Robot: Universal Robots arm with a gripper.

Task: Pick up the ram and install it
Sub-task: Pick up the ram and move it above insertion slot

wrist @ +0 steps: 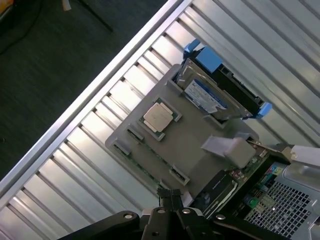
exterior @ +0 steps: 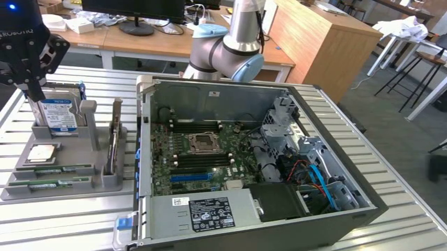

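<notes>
- Gripper [exterior: 31,93]: fingers [wrist: 165,199] pressed together, holding nothing, up near the one hard drive [exterior: 59,117].
- Two ram sticks [exterior: 50,171] lie flat in holder [exterior: 77,180] slots, beyond the one processor [exterior: 42,153] from the fingers.
- Open air surrounds the fingers.
- One computer case [exterior: 145,157] stands just beside the holder edge.

Bright, even indoor light; soft shadows; pale glare on slatted table [exterior: 63,214]; computer case [exterior: 209,102] interior dimmer.

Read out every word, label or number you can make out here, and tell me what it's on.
"ROBOTIQ": on the end effector body.
Blue label on the hard drive: too small to read.
Black label on the power supply: too small to read.
Labels on the ram: too small.
</notes>
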